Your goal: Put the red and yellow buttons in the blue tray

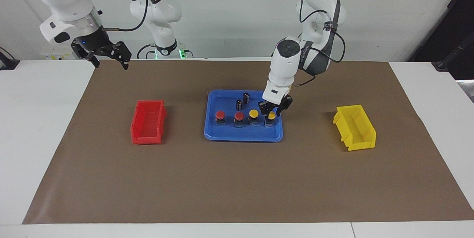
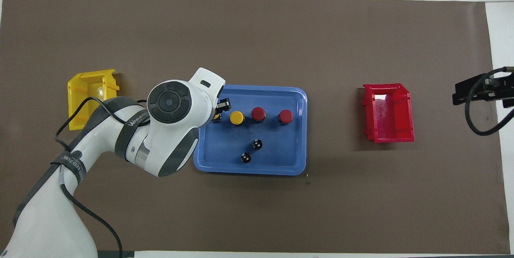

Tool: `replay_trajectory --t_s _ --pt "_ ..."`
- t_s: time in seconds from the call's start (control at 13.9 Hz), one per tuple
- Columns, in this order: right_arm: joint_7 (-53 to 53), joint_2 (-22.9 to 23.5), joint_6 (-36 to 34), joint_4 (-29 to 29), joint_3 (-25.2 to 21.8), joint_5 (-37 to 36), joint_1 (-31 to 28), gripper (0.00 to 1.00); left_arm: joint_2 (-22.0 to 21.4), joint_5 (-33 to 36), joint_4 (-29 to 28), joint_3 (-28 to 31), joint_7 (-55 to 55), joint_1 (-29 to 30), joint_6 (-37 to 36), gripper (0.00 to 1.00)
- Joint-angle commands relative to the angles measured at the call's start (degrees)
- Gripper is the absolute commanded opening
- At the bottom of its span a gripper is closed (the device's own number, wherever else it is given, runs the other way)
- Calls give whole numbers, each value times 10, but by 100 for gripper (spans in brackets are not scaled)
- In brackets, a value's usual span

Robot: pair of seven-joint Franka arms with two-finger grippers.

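Facing view, yellow button (image 1: 271, 115) apparently between left fingers (image 1: 265, 109), in blue tray (image 1: 242, 134)

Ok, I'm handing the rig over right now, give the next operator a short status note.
Left gripper: down in the blue tray, at the fourth button, a yellow one; grip unclear.
Right gripper: waiting, raised above the table's edge at its own end.
Done: two red buttons and one yellow button stand in a row in the tray.
Left: confirm the fourth is released, then retract.
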Motion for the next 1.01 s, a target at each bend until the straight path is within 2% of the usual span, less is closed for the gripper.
replay_trajectory --t_s 0.0,0.22,0.43,0.65,0.94 --pt "-16 -9 8 -11 4 7 -11 100 -13 6 5 12 0 -9 -16 100" --pt "-16 -9 8 -10 3 6 -11 100 -42 6 33 19 28 19 -93 100" --pt "-16 -8 8 -9 4 7 -10 100 -69 5 78 19 177 77 -210 100" --pt "-16 -8 8 -9 3 7 -11 100 -125 -5 82 20 350 167 -257 100" --pt "-16 -8 9 -9 4 7 -11 100 -192 -7 92 20 464 246 -356 100"
